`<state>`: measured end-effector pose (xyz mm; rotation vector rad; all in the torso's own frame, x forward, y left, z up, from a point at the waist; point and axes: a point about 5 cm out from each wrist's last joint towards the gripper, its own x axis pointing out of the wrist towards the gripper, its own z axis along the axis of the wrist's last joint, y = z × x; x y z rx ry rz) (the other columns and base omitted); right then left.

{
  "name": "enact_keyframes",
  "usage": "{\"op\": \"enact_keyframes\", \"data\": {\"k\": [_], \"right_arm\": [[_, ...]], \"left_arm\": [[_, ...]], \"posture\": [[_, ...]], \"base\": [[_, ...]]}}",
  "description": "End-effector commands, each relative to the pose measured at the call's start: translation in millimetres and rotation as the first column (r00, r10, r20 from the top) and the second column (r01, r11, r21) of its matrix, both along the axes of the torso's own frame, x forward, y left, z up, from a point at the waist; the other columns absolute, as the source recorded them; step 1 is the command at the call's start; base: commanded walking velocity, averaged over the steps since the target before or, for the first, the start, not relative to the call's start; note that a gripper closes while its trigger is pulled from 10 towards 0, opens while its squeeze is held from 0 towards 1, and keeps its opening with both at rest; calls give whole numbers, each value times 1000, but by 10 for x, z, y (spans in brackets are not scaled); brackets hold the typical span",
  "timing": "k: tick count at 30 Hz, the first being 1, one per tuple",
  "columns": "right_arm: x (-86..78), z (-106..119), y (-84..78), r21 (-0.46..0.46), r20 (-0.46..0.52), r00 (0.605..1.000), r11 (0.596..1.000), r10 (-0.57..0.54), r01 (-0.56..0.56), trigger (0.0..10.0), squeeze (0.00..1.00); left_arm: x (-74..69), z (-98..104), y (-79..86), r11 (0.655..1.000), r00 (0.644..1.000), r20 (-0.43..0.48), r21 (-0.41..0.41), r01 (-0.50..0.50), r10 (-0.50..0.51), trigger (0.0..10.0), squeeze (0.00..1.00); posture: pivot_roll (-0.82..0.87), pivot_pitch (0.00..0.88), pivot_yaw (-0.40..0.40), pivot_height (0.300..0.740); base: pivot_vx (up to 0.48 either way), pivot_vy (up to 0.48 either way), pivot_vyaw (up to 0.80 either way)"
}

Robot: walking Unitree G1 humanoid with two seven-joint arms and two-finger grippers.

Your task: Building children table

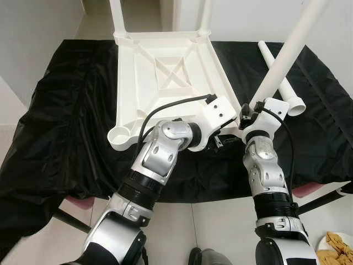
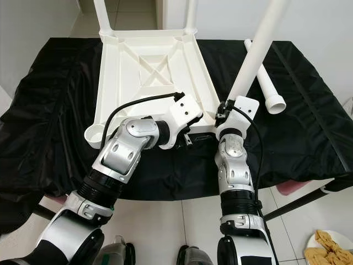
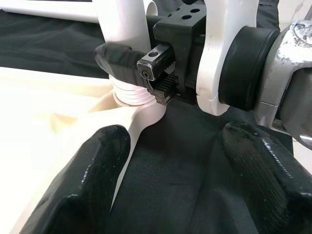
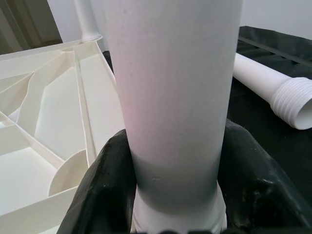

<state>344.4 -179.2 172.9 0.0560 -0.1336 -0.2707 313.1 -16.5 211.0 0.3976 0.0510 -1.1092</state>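
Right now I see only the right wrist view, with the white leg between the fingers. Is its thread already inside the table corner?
Observer: Not fully. The left wrist view shows the thread exposed above the corner socket.
Operator: Is the leg upright?
Observer: No. The right gripper holds the leg tilted toward the robot's right.
Operator: And the left gripper?
Observer: The left gripper is open beside that corner, holding nothing.

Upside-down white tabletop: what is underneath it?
The upside-down tabletop lies on a black cloth that spreads out past its edges. What the cloth rests on is covered. The right gripper holds a white leg at its near right corner.
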Motion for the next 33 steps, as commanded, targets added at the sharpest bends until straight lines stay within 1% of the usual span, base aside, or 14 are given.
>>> {"op": "enact_keyframes", "data": {"k": [1, 5, 6, 7, 8, 20, 21, 22, 23, 26, 28, 33], "right_arm": [[-9, 203, -76, -9, 80, 996, 999, -48, 49, 10000, 0], [-22, 171, -70, -2, 60, 997, 998, -55, 55, 10000, 0], [-29, 156, -57, 5, 55, 997, 999, -51, 51, 10000, 518], [-31, 153, -52, 7, 55, 997, 999, -49, 49, 10000, 518], [-32, 152, -48, 8, 55, 997, 999, -47, 47, 10000, 1000], [-34, 146, -24, 20, 54, 998, 1000, -14, 13, 10000, 1000], [-34, 145, -20, 21, 54, 999, 1000, -8, 6, 10000, 427], [-34, 142, -12, 20, 54, 999, 1000, 2, -3, 10000, 427], [-37, 139, -1, 23, 58, 998, 1000, 19, -20, 10000, 0], [-45, 130, 12, 27, 64, 997, 998, 46, -47, 10000, 0], [-57, 81, 5, 21, 60, 994, 996, 91, -92, 10000, 0], [-61, 32, -15, 18, 44, 993, 994, 109, -110, 10000, 0]], "left_arm": [[59, 27, 28, 989, 988, 54, -35, -144, 146, 10000, 0], [60, 27, 31, 989, 988, 54, -35, -145, 147, 10000, 0], [59, 26, 32, 989, 988, 54, -35, -145, 146, 10000, 0], [59, 26, 32, 989, 988, 54, -35, -144, 146, 10000, 0], [58, 26, 32, 989, 988, 54, -35, -144, 146, 10000, 0], [57, 24, 30, 989, 988, 54, -33, -142, 144, 10000, 0], [56, 25, 30, 989, 988, 54, -33, -142, 144, 10000, 0], [56, 24, 31, 989, 988, 54, -33, -142, 144, 10000, 0], [57, 20, 32, 989, 988, 54, -33, -143, 145, 10000, 0], [60, 14, 35, 989, 988, 53, -33, -146, 148, 10000, 0], [81, 0, 63, 986, 985, 54, -35, -162, 164, 10000, 0], [115, -2, 116, 983, 981, 56, -34, -183, 185, 10000, 0]], "posture": [[33, 47, -17, 740], [33, 48, -16, 740], [33, 49, -15, 740], [32, 50, -15, 740], [32, 50, -15, 740], [33, 51, -13, 740], [33, 51, -13, 740], [33, 51, -13, 740], [32, 52, -14, 740], [32, 52, -14, 740], [28, 55, -17, 740], [27, 57, -17, 740]], "base": [[0, 0, 0], [0, 0, 0], [0, 0, 0], [0, 0, 0], [0, 0, 0], [0, 0, 0], [0, 0, 0], [0, 0, 0], [0, 0, 0], [0, 0, 0], [0, 0, 0], [0, 0, 0]]}}
